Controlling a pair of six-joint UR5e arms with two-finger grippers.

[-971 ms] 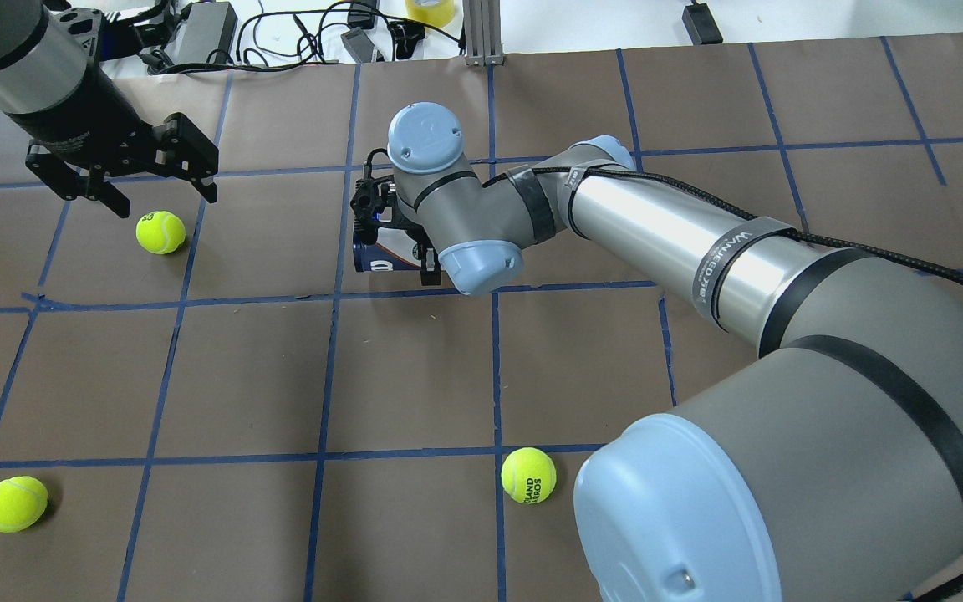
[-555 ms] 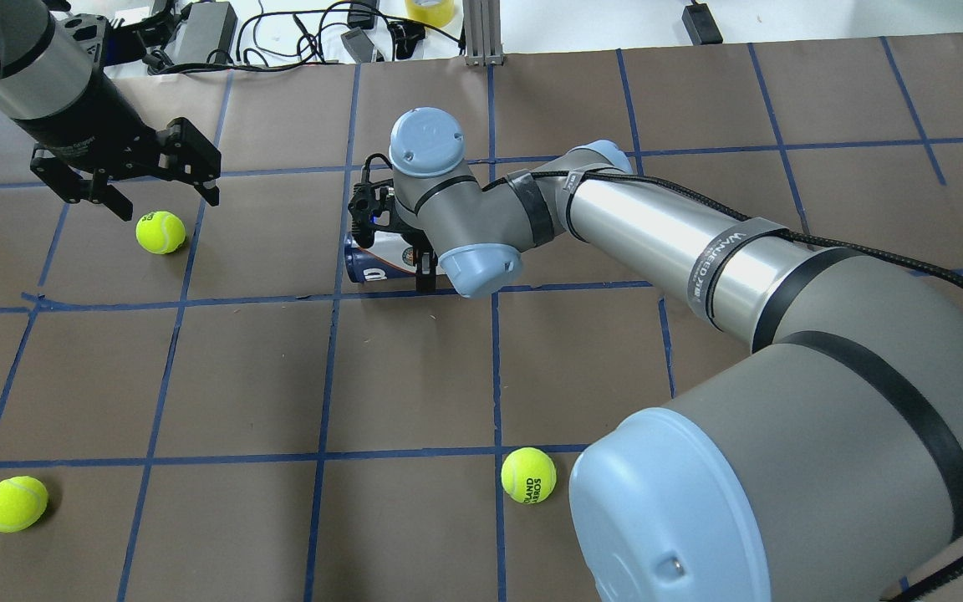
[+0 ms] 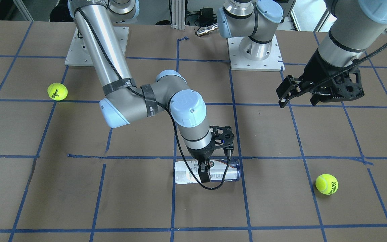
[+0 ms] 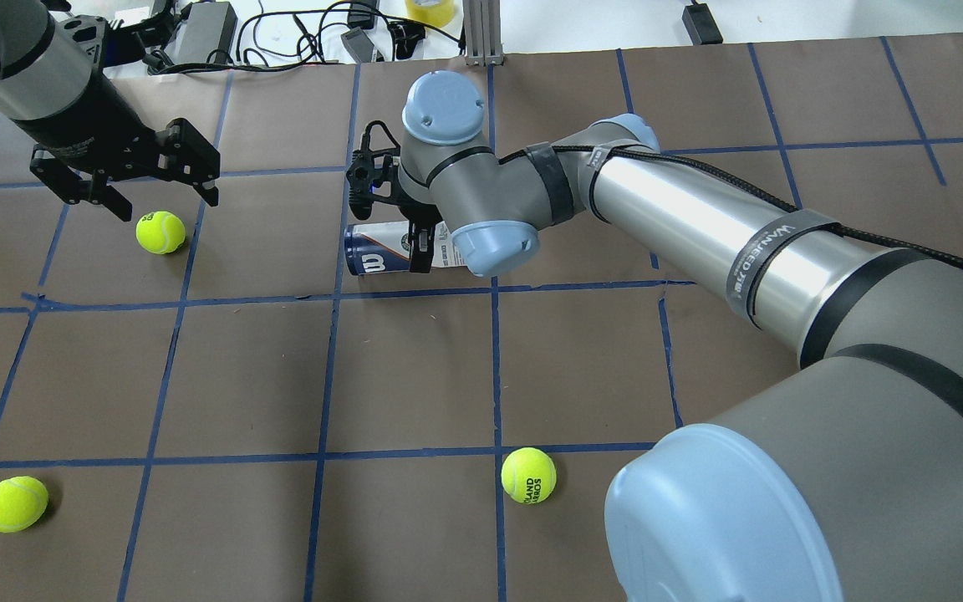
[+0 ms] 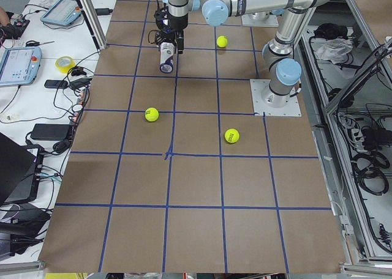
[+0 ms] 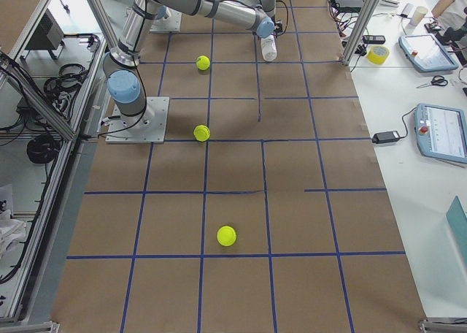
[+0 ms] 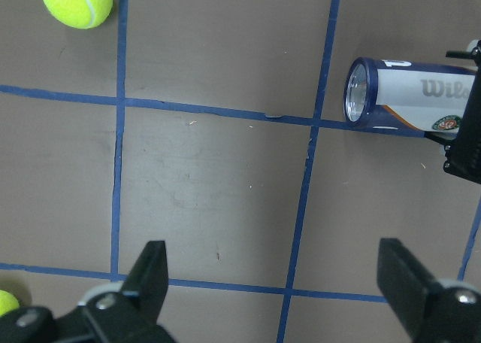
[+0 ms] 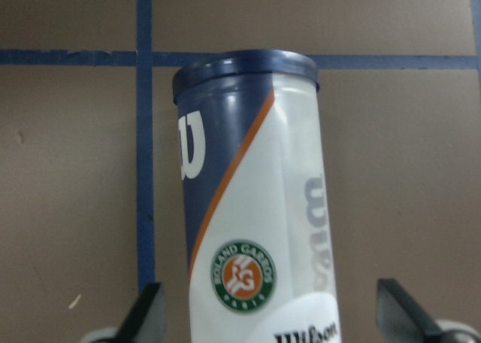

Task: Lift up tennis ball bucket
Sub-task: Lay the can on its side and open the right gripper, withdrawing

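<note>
The tennis ball bucket point(image 3: 185, 173) lies on its side near the table's middle, a clear can with a white and navy label. It also shows in the overhead view point(image 4: 377, 251), the right wrist view point(image 8: 255, 192) and the left wrist view point(image 7: 409, 95). My right gripper point(image 3: 205, 170) points straight down, one finger on each side of the bucket's middle, open. The bucket is level on the paper. My left gripper point(image 4: 164, 199) is open and empty, hovering well to the bucket's left point(image 3: 297, 101).
Four yellow-green tennis balls lie on the brown paper: one point(image 4: 160, 232) just under my left gripper, one point(image 4: 13, 504) at the near left, one point(image 4: 528, 475) near the front centre, one at the near right. Cables and power bricks point(image 4: 206, 29) lie past the far edge.
My right wrist has risen and shifted slightly right. The gripper has let go of the bucket and more of its label shows. My left gripper has barely moved.
</note>
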